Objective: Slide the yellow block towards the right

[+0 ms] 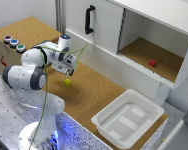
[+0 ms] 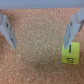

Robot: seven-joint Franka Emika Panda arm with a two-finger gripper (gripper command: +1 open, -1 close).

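The gripper point(image 2: 42, 37) hangs with its 2 fingers point(image 2: 8, 32) spread wide and nothing between them. The yellow block point(image 2: 69, 54) sits on the cork table point(image 2: 40, 60) just under 1 fingertip, outside the gap. For a clean slide, I'd lower until a finger stands beside the block, then push steadily toward the right. The arm point(image 1: 31, 70) is folded, wrist pointing down above the block point(image 1: 67, 82).
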